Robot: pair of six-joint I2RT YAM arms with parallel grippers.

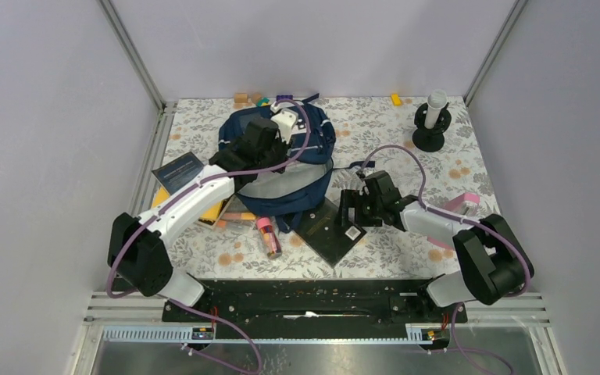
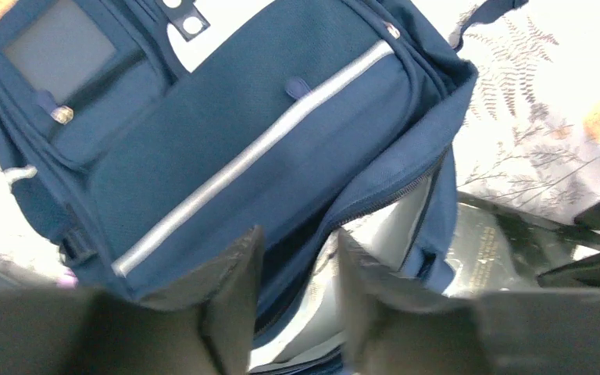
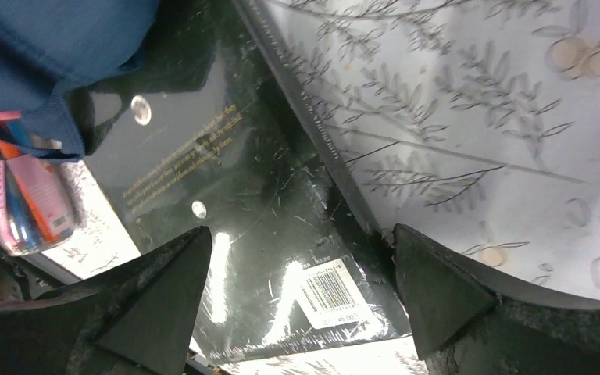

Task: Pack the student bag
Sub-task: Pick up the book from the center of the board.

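The student bag (image 1: 281,160), a navy backpack with a light stripe (image 2: 242,160), lies mid-table with its zipped mouth open and pale lining (image 2: 375,234) showing. My left gripper (image 1: 262,148) hovers over the bag. In the left wrist view the left gripper (image 2: 297,233) has its jaws a little apart, above the zipper edge of the mouth, pinching nothing. My right gripper (image 1: 354,212) is wide open over a glossy black book (image 3: 266,195) with a barcode label (image 3: 334,293). This book (image 1: 332,230) lies partly under the bag's near edge.
A pink pencil case (image 1: 268,237) lies by the bag's near side. A dark blue book (image 1: 178,172) on yellow ones sits at the left. A black stand with a white cylinder (image 1: 431,121) is back right, a pink item (image 1: 461,205) right, small blocks (image 1: 241,98) along the back.
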